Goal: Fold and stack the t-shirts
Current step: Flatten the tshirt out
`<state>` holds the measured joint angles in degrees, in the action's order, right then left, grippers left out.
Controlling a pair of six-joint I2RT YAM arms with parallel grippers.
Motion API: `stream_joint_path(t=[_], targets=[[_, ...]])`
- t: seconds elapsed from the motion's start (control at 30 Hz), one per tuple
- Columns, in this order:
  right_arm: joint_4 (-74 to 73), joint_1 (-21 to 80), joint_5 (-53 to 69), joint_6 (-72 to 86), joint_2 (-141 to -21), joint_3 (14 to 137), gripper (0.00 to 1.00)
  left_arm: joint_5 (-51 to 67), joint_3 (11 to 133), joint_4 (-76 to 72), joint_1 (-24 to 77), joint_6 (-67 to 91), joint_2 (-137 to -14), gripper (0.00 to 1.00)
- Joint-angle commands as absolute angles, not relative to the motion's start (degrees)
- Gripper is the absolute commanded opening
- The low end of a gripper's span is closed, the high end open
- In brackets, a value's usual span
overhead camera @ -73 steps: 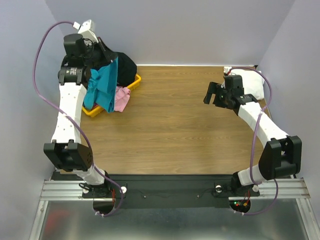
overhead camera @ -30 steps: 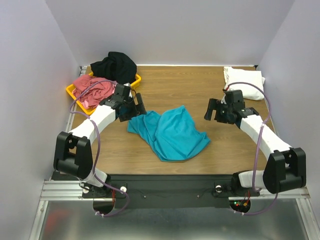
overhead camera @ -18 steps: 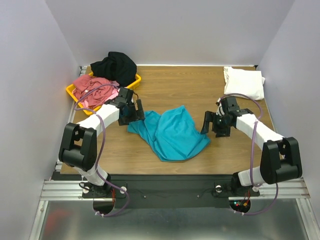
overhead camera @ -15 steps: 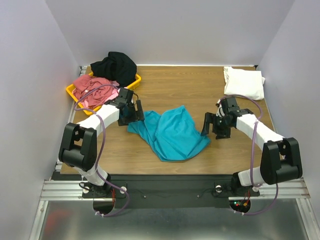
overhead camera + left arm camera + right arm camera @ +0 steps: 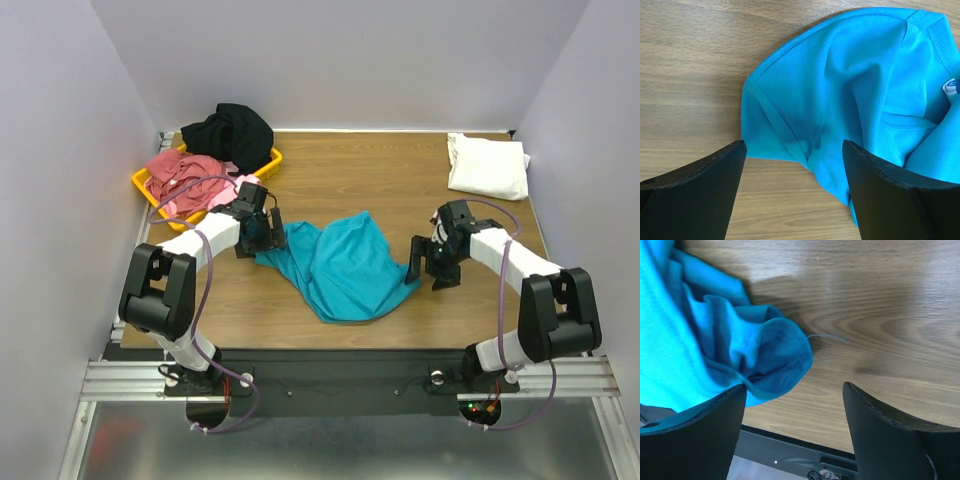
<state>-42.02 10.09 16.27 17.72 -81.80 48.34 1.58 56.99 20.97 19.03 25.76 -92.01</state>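
Wooden table [image 5: 350,170]: teal shirt [image 5: 345,265] lies crumpled, my left fingers [image 5: 690,190] and right fingers [image 5: 690,440] spread at its edges; white shirt [image 5: 488,165] seemingly folded.

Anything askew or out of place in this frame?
The black cloth t-shirt is heaped over the far end of the yellow plastic tray, partly outside it. A loose thread trails from the edge of the crumpled teal-blue t-shirt onto the wooden table.

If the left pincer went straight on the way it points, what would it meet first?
Most likely the crumpled teal-blue cloth t-shirt: its hemmed edge lies between the fingers of the open left pincer, on the wooden table. Depth is unclear.
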Motion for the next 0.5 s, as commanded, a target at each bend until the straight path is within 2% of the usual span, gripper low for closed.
stream_joint_path(t=[0.0, 0.1, 0.2, 0.37, 0.4, 0.43, 0.47], targets=[[-40.4, 9.7, 15.9, 17.3, -83.6, 51.7, 0.82, 0.4, 57.6, 20.7, 19.2, 25.1, -91.5, 0.89], [-39.0, 9.6, 17.1, 17.7, -85.4, 53.1, 0.80, 0.4, 58.1, 20.9, 19.2, 25.1, -91.4, 0.89], [-37.0, 9.7, 17.7, 18.5, -87.3, 53.8, 0.72, -1.2, 58.5, 21.3, 19.2, 25.0, -91.4, 0.89], [-35.9, 9.7, 18.9, 18.3, -90.3, 54.8, 0.37, -1.8, 58.6, 21.6, 19.2, 24.8, -91.0, 0.89], [-35.9, 9.7, 19.1, 18.4, -90.5, 55.0, 0.28, -1.8, 58.6, 21.6, 19.2, 24.7, -91.0, 0.89], [-36.0, 9.7, 19.2, 18.5, -90.6, 55.2, 0.14, -1.9, 58.5, 21.6, 19.1, 24.5, -91.0, 0.89], [-36.0, 9.7, 19.4, 18.6, -90.3, 55.5, 0.09, -2.1, 58.5, 21.6, 19.1, 24.3, -91.0, 0.89]])
